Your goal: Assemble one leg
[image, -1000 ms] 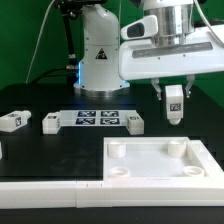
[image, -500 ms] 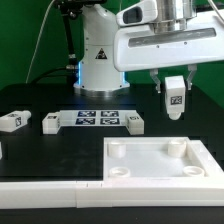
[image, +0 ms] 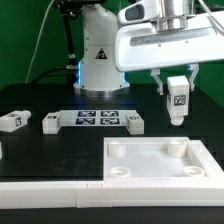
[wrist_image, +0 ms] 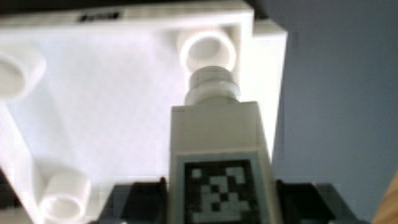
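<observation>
My gripper (image: 177,88) is shut on a white leg (image: 177,102) with a black-and-white tag, held upright in the air above the far right corner of the large white tray-like piece (image: 160,180). In the wrist view the leg (wrist_image: 219,130) runs from between my fingers toward a corner socket (wrist_image: 208,45) of the tray-like piece (wrist_image: 107,100); its tag faces the camera. Three more legs lie on the black table: one (image: 12,121) at the exterior view's left, one (image: 50,122) beside the marker board, one (image: 133,123) at the board's right end.
The marker board (image: 92,121) lies flat behind the tray-like piece. The robot's white base (image: 98,50) stands at the back. A white ledge (image: 50,190) runs along the table's front edge. Another socket (wrist_image: 15,75) shows in the wrist view.
My gripper and the held leg have risen a little and shifted slightly toward the exterior view's right. The other legs and the tray-like piece have not moved.
</observation>
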`<act>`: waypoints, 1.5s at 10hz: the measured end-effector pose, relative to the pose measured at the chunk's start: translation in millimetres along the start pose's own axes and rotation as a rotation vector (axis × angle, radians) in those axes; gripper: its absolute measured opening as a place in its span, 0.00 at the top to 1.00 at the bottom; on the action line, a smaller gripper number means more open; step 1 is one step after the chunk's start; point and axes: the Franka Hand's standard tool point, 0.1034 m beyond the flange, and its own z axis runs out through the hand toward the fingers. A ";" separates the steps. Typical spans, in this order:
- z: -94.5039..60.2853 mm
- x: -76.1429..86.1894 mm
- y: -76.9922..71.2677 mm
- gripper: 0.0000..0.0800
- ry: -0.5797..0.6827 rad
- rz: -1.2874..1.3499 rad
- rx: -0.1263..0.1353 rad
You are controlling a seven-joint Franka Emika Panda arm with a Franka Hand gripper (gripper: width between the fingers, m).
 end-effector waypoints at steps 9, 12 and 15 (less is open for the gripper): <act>6.1 39.6 -4.0 0.64 0.111 -0.124 0.010; 24.7 68.9 -1.6 0.64 0.127 -0.200 0.008; 39.3 85.0 0.9 0.64 0.127 -0.217 0.008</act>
